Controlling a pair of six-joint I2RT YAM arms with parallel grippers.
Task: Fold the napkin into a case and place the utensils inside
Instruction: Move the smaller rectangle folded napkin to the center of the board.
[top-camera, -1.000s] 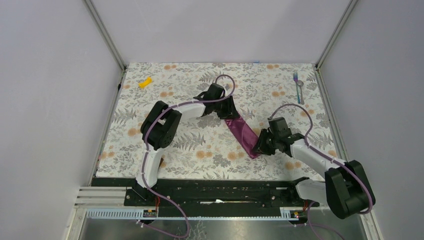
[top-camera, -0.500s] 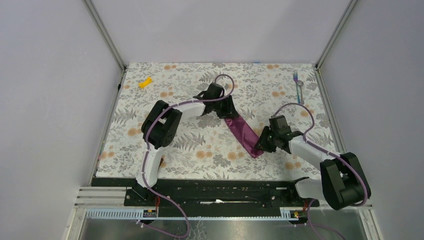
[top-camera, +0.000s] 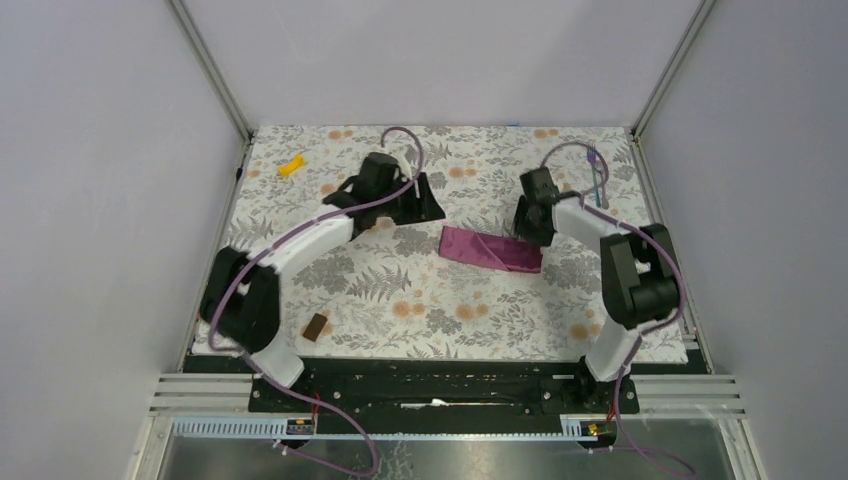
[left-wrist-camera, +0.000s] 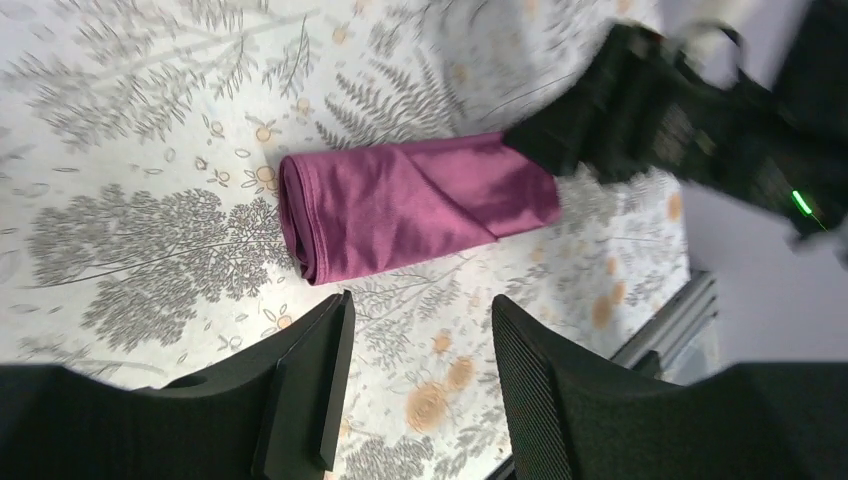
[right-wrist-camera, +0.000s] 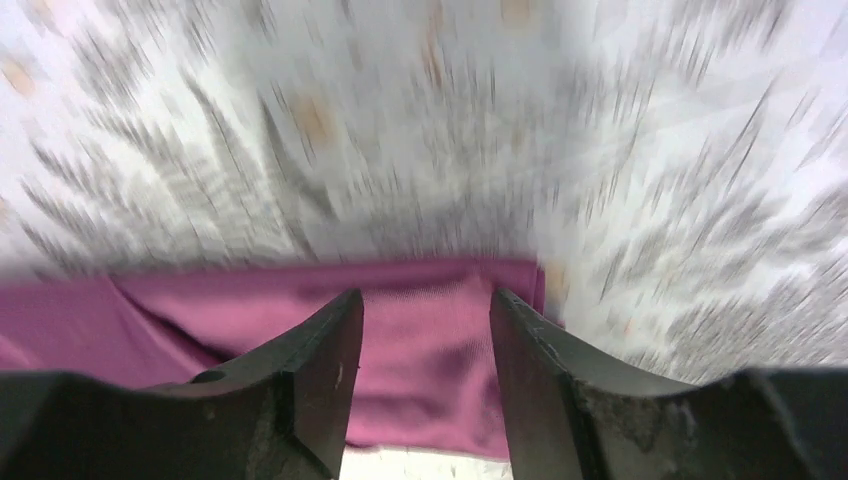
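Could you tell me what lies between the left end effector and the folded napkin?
Nothing: only bare floral table cover separates the left end effector from the folded napkin, as the left wrist view shows plainly.

My floral table (top-camera: 420, 300) carries folded case (top-camera: 492, 249) mid, yellow piece (top-camera: 290, 166) far left, brown block (top-camera: 316, 327) near left, utensils (top-camera: 600, 186) far right.

Case (top-camera: 491, 249) lies flat mid-surface (top-camera: 420, 300), long axis left-right, slightly slanted, right end nearer. Right gripper (top-camera: 529, 233) over its right end; contact unclear. Left gripper (top-camera: 430, 205) apart from cloth, to its far-left. Utensils (top-camera: 598, 178) at far right edge, partly hidden. Yellow piece (top-camera: 290, 165) far left; brown block (top-camera: 316, 326) near left
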